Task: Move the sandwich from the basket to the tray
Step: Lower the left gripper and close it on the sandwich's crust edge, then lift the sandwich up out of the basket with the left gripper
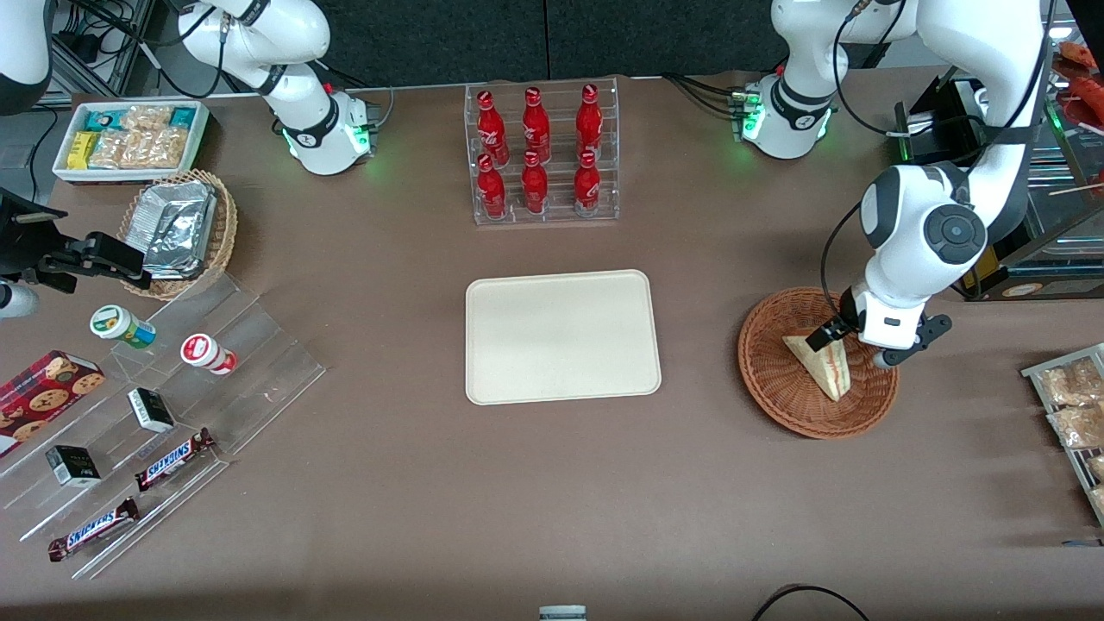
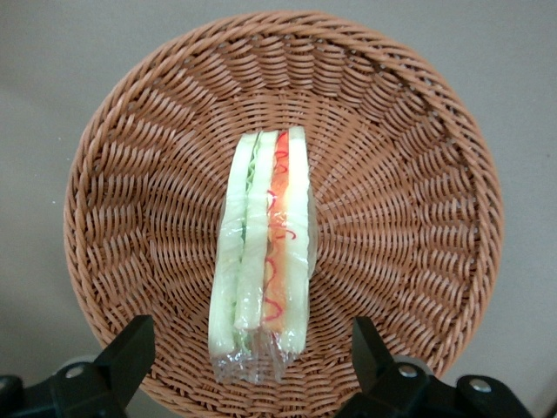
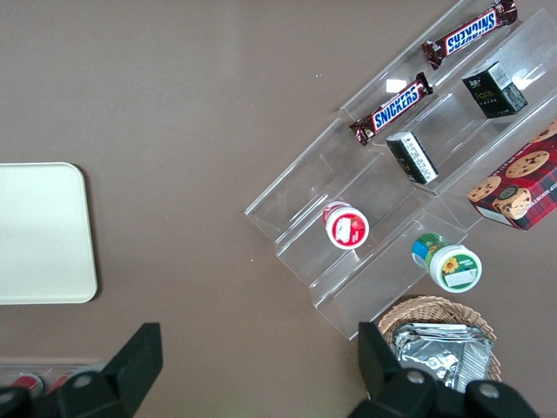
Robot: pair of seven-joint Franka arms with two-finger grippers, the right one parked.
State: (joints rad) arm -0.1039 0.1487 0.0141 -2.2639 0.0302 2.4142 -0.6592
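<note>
My gripper (image 1: 856,342) hangs low over the reddish-brown wicker basket (image 1: 772,371), fingers spread wide with the sandwich (image 1: 821,365) lying between and below them, not yet touched. From my wrist camera the wedge (image 2: 263,252) rests in the middle of the basket (image 2: 409,200), cut side up, clear wrap over red and orange filling, and one fingertip (image 2: 130,353) shows on each side of its end. The cream tray (image 1: 561,336) sits bare near the table's middle, well apart from the basket, with open brown table (image 1: 699,362) between them. Farther from the front camera stands a clear rack of red Coca-Cola bottles (image 1: 536,147). Toward the parked arm's end, two bars (image 1: 175,458) on clear steps read "SNICKERS".
</note>
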